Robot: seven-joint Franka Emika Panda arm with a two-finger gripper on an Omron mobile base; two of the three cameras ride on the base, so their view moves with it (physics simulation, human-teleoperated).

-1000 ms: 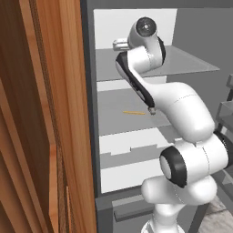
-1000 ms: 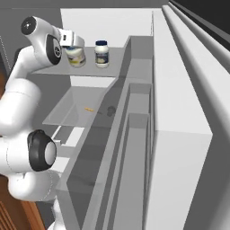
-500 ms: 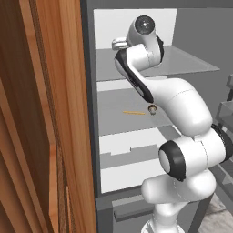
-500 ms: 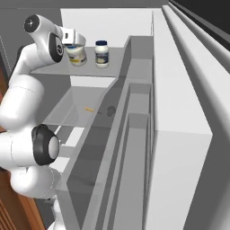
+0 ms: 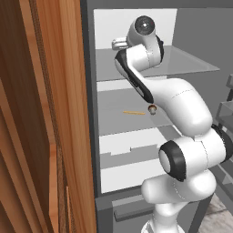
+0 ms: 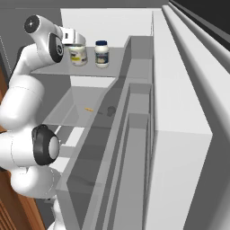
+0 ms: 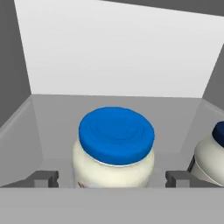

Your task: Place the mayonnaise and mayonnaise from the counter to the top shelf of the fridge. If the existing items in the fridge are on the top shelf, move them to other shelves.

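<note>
Two mayonnaise jars with blue lids stand upright side by side on the fridge's top shelf (image 6: pixel 51 70). My gripper (image 7: pixel 111 179) straddles the left jar (image 7: pixel 114 146), open, with a small gap between each fingertip and the jar's body. The second jar (image 7: pixel 211 155) stands just to its right. From the right base view the hand (image 6: pixel 73 37) sits over the left jar (image 6: pixel 78 55), with the other jar (image 6: pixel 102 54) beside it. One shelf lower lie the existing items: a tiny tan round object (image 5: pixel 153 108) and an orange sliver (image 5: pixel 134 112). The counter is out of view.
A brown wooden cabinet side (image 5: pixel 54 113) stands close on the left of the fridge opening. White drawer fronts (image 5: pixel 129 145) sit below the second shelf. The open fridge door with its bins (image 6: pixel 134 148) runs along the right. The white back wall (image 7: pixel 118 57) is close behind the jars.
The fingers have spread a little wider off the left jar, which stays standing on the top shelf. The arm has hardly moved.
</note>
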